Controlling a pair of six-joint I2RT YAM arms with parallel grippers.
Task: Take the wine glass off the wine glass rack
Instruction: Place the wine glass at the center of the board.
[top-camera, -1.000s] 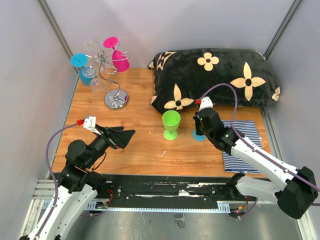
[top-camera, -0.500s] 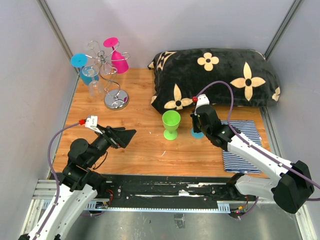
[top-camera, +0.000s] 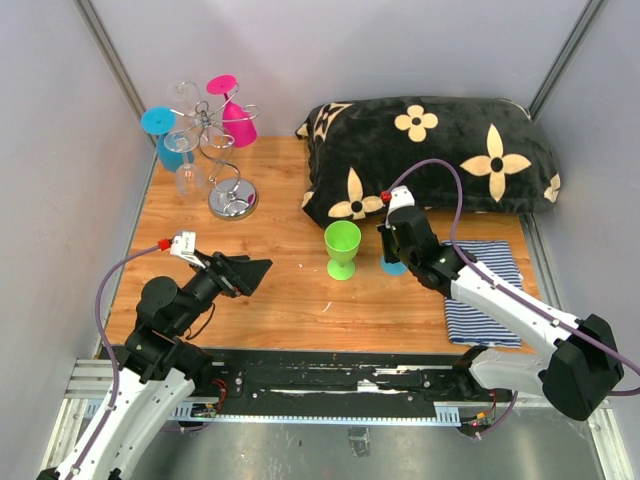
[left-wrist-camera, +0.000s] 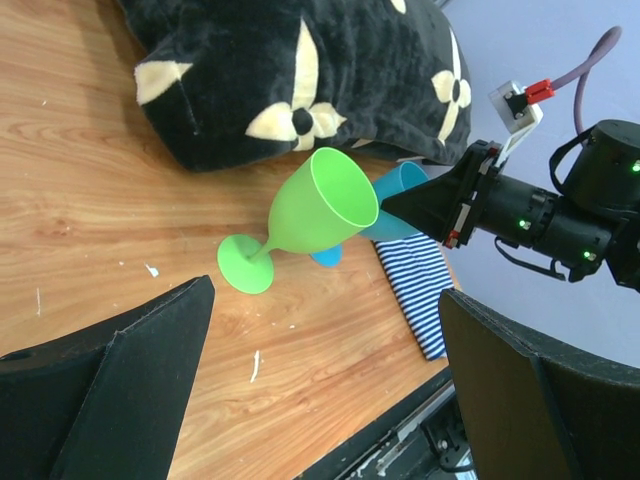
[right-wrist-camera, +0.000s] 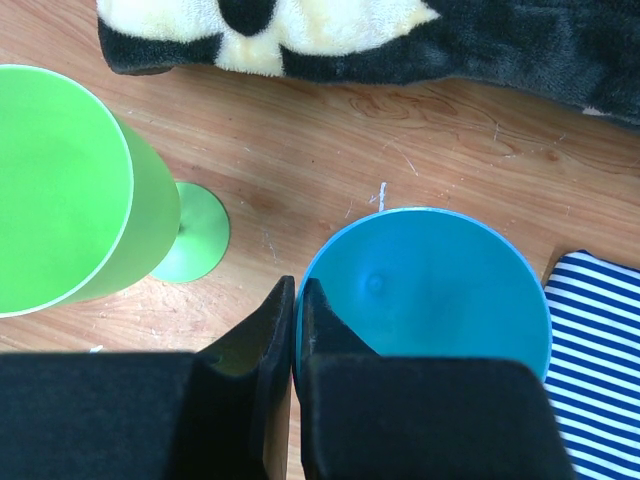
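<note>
The right gripper (right-wrist-camera: 296, 287) is pinching the rim of the blue glass (right-wrist-camera: 430, 290) — just beside the green glass (right-wrist-camera: 60, 190); the left gripper (left-wrist-camera: 325, 292) is hovering wide open.

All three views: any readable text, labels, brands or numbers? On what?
None readable in any view.
White connector block on the right wrist: no legible marking.
Green glass, blue glass, wine glass rack: unmarked.
Pillow and striped cloth: patterns only, no lettering.
</note>
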